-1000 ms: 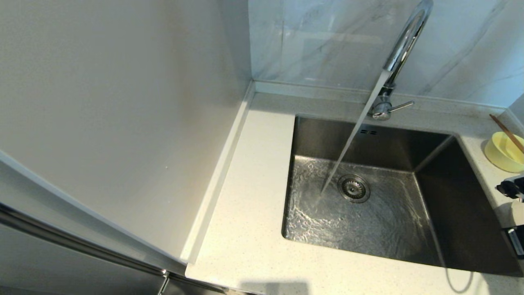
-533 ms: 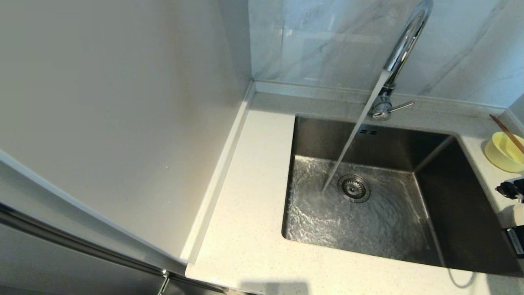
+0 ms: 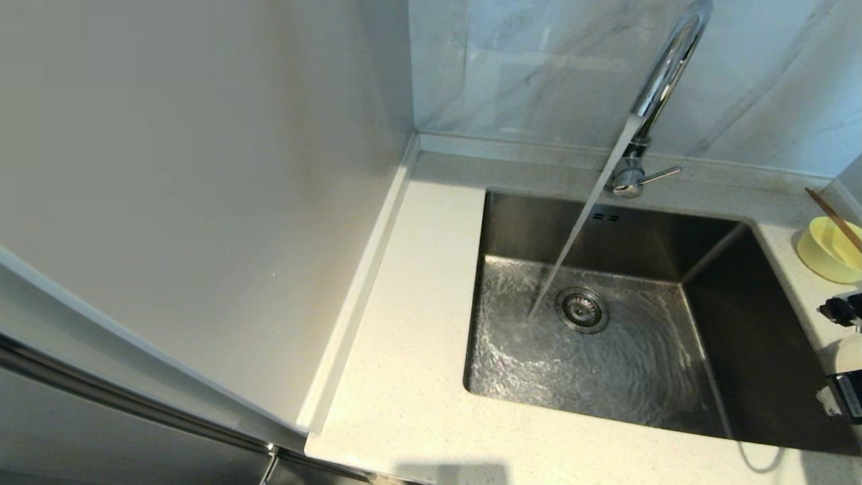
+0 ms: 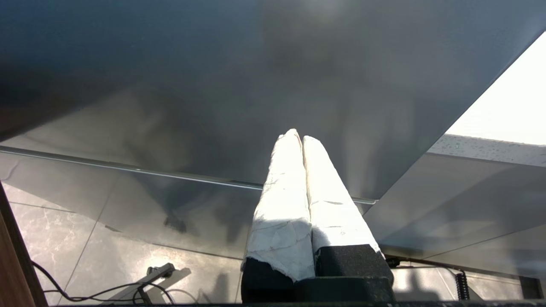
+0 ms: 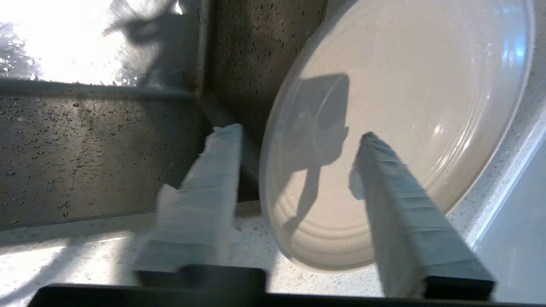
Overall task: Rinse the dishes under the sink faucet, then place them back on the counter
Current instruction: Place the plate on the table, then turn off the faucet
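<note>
Water runs from the chrome faucet (image 3: pixel 663 74) into the steel sink (image 3: pixel 741 323), landing beside the drain strainer (image 3: pixel 582 309). The off-white plate (image 5: pixel 396 128) lies on the speckled counter (image 5: pixel 256 238), its rim overhanging the sink's edge. My right gripper (image 5: pixel 297 132) is open astride that rim, one finger above the plate and the other on the sink side, holding nothing. In the head view it shows only at the right edge (image 3: pixel 843 353). Behind it, the pale-yellow bowl (image 3: pixel 825 252) stands with the chopsticks (image 3: pixel 832 217) across it. My left gripper (image 4: pixel 297 133) is shut and empty, low beside a grey panel.
A wide strip of counter (image 3: pixel 417 323) runs left of the sink up to a tall beige side wall (image 3: pixel 202 202). The grey-veined marble panel (image 3: pixel 539 67) stands behind the faucet. The faucet's lever (image 3: pixel 656 176) points right.
My right gripper has shifted slightly at the right edge of the head view. The water keeps running; the bowl and chopsticks have not moved.
</note>
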Robot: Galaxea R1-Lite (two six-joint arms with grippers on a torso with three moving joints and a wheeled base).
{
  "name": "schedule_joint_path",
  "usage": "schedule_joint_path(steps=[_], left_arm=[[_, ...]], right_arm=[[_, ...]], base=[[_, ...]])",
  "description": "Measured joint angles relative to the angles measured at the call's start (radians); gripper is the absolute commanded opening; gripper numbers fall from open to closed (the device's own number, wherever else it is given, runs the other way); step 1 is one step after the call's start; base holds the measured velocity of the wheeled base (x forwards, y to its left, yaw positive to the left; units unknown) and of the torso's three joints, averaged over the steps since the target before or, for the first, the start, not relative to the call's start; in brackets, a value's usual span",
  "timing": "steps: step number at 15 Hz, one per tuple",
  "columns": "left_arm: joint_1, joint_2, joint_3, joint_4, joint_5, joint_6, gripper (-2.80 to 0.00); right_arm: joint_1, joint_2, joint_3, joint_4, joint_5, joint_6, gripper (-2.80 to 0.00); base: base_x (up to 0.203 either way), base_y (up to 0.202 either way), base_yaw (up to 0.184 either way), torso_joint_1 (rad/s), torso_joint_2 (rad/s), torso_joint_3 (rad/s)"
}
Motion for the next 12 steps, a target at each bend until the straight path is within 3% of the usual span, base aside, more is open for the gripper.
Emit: schedule_joint_path(steps=[4, 5, 6, 12], left_arm=[[0.000, 0.000, 0.000, 0.000, 0.000, 0.000, -2.80], [0.000, 0.000, 0.000, 0.000, 0.000, 0.000, -2.80], [0.000, 0.000, 0.000, 0.000, 0.000, 0.000, -2.80], [0.000, 0.000, 0.000, 0.000, 0.000, 0.000, -2.80]], right_arm=[[-0.001, -0.033, -0.008, -0.001, 0.005, 0.000, 0.00], [-0.001, -0.049, -0.015, 0.000, 0.016, 0.001, -2.47], [0.000, -0.067, -0.022, 0.000, 0.028, 0.000, -2.80], [0.049, -0.136, -0.173, 0.003, 0.051, -0.008, -2.80]], base=[[0.000, 0.000, 0.000, 0.000, 0.00, 0.000], [0.000, 0.000, 0.000, 0.000, 0.00, 0.000], [0.000, 0.000, 0.000, 0.000, 0.00, 0.000], [0.000, 0.000, 0.000, 0.000, 0.00, 0.000]])
